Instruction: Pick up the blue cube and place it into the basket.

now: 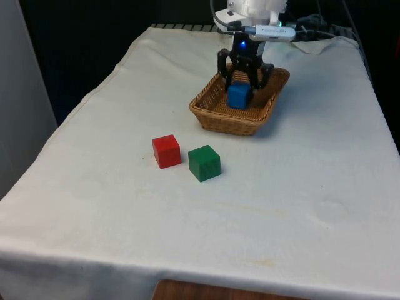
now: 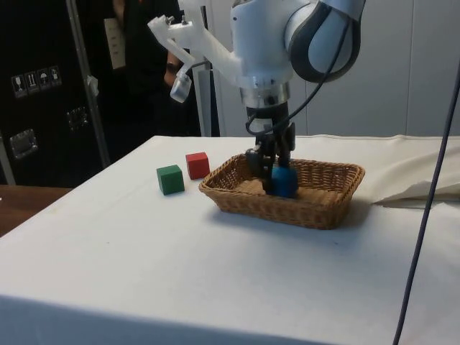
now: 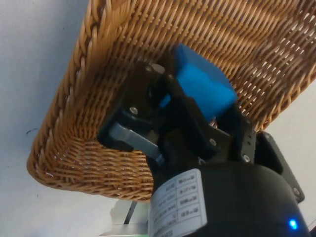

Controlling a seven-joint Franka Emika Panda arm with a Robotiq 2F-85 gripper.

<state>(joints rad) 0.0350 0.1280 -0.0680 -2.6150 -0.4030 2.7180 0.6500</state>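
White cloth (image 1: pixel 300 206) covers table; black curtain behind in front view, dark cabinets (image 2: pixel 43 86) behind in side view. Wicker basket (image 1: pixel 215 115) sits toward far end. Gripper (image 1: pixel 240 87) reaches down inside basket, fingers pinching blue cube (image 1: pixel 238 97). Red cube (image 1: pixel 166 151) and green cube (image 1: pixel 204 163) stand just beside each other on cloth, near basket, nothing blocking it.

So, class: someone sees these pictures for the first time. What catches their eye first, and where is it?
First, the bright blue cube clamped in the black two-finger gripper, down inside the brown woven wicker basket at the table's far end. Next, the red cube and green cube sitting side by side on the white cloth, nearer the camera than the basket.
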